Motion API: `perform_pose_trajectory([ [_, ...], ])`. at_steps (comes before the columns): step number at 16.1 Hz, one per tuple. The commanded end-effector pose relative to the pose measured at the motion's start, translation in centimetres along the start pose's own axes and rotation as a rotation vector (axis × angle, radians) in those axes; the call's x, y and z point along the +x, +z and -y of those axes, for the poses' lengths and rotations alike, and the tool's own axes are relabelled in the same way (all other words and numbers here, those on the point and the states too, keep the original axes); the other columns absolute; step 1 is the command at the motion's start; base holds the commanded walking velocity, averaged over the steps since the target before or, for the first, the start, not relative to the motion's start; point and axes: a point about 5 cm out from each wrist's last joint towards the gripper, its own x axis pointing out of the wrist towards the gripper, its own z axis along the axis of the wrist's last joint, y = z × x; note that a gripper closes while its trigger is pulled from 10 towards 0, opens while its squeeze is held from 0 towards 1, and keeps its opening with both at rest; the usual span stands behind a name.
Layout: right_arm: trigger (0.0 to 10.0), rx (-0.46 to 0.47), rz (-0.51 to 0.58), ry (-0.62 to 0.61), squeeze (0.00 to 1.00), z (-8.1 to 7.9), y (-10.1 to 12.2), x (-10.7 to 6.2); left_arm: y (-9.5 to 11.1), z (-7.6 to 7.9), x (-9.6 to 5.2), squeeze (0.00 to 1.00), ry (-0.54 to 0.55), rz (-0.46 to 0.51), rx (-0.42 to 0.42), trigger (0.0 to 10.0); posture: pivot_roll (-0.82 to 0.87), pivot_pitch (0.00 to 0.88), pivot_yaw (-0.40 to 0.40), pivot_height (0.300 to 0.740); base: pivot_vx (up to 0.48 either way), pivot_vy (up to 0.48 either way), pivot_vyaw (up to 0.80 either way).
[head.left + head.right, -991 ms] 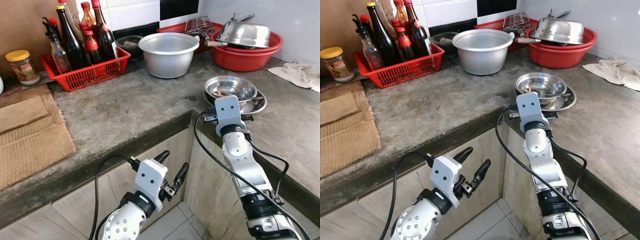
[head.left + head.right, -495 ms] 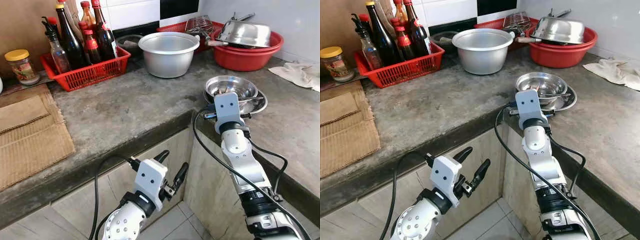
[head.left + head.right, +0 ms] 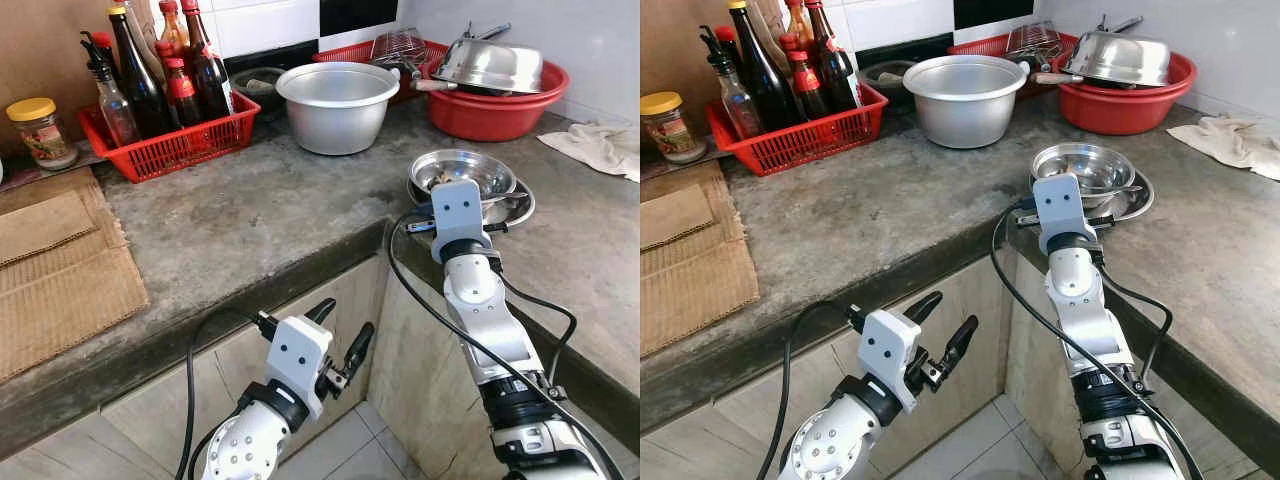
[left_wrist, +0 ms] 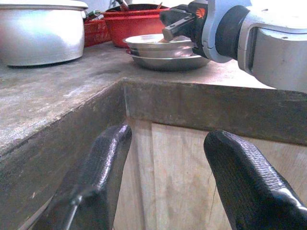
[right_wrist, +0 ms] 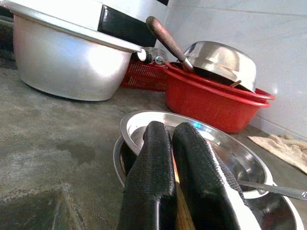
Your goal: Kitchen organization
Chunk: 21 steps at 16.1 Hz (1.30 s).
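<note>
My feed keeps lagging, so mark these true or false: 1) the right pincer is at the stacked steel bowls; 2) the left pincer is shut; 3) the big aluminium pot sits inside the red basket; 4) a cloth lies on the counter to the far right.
1) True: the right pincer is at the near rim of the stacked steel bowls.
2) False: the left pincer is open, holding nothing, below the counter edge.
3) False: the aluminium pot stands on the counter beside the red basket, which holds bottles.
4) True: the cloth.

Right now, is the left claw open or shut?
Open. The left claw hangs below the counter edge, its two black fingers spread well apart with nothing between them.
</note>
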Motion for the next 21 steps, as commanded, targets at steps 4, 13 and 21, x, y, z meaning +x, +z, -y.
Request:
perform_pose_trajectory([
  [4,0.0,0.037,0.017,0.005,0.0,-0.3,0.5,0.1,-0.1,0.0,0.0,0.0,0.008,-0.012,0.007,10.0,0.0,0.068,0.005,0.74,0.0,0.0,0.0],
  [13,0.0,0.184,0.188,-0.088,0.0,1.3,4.9,0.1,-0.2,0.0,0.0,0.0,0.007,-0.015,0.007,10.0,-0.01,0.053,0.003,0.74,0.0,0.0,0.0],
  [21,0.0,0.395,0.238,-0.064,0.0,1.7,7.3,-3.0,-0.4,-0.8,0.0,0.0,0.059,-0.027,-0.031,10.0,-0.01,0.047,0.009,0.74,0.0,0.0,0.0],
])
